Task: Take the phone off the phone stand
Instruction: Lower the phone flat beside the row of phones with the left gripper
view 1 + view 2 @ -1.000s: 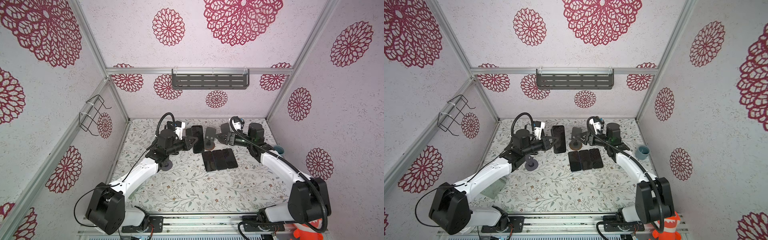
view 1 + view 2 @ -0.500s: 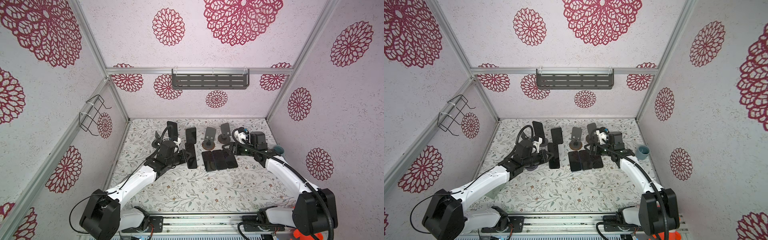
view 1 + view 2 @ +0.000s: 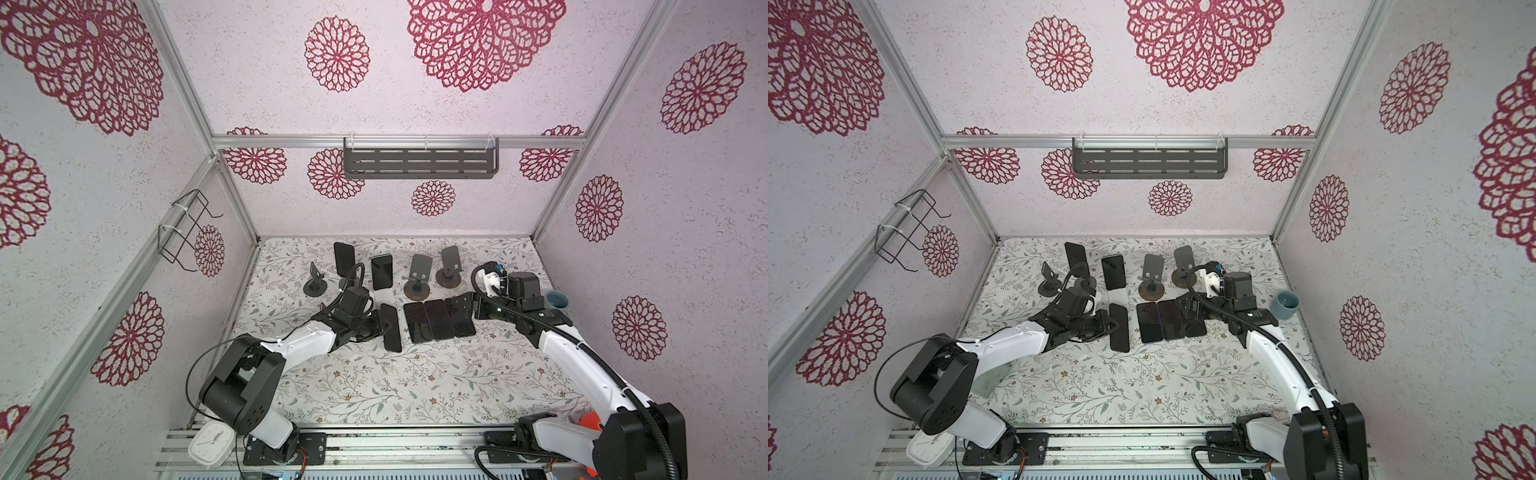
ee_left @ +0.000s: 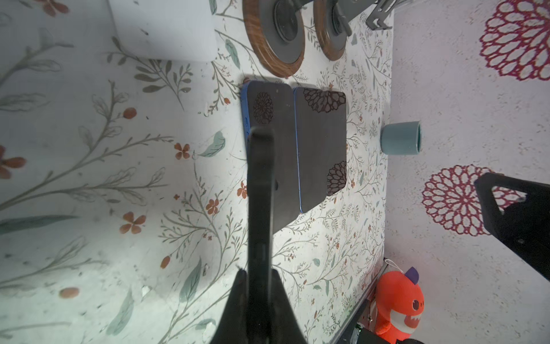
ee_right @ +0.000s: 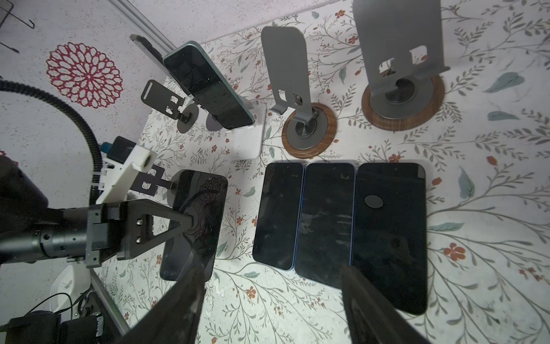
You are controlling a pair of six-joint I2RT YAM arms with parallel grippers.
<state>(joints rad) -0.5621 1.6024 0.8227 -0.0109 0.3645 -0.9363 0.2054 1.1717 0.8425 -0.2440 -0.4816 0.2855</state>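
My left gripper (image 3: 382, 326) is shut on a dark phone (image 3: 392, 337), with one finger above it and one below. The phone slopes down to the right, low over the table, just left of three phones (image 3: 438, 320) laid flat side by side. From the left wrist view it shows edge-on (image 4: 260, 178). Whether it touches the table I cannot tell. Behind it stand an empty black phone stand (image 3: 316, 282), a phone on a stand (image 3: 344, 258) and a phone on a white stand (image 3: 382, 272). My right gripper (image 5: 273, 297) hangs open over the flat phones' near ends, holding nothing.
Two empty grey stands on wooden bases (image 3: 419, 278) (image 3: 451, 270) stand behind the flat phones. A blue cup (image 3: 557, 301) sits by the right wall. A white clock (image 3: 210, 446) and an orange toy (image 4: 397, 303) lie off the table's front edge.
My left gripper has carried the phone down and forward from the row of stands to beside the flat phones. My right gripper has drawn back from the grey stands toward the front right.
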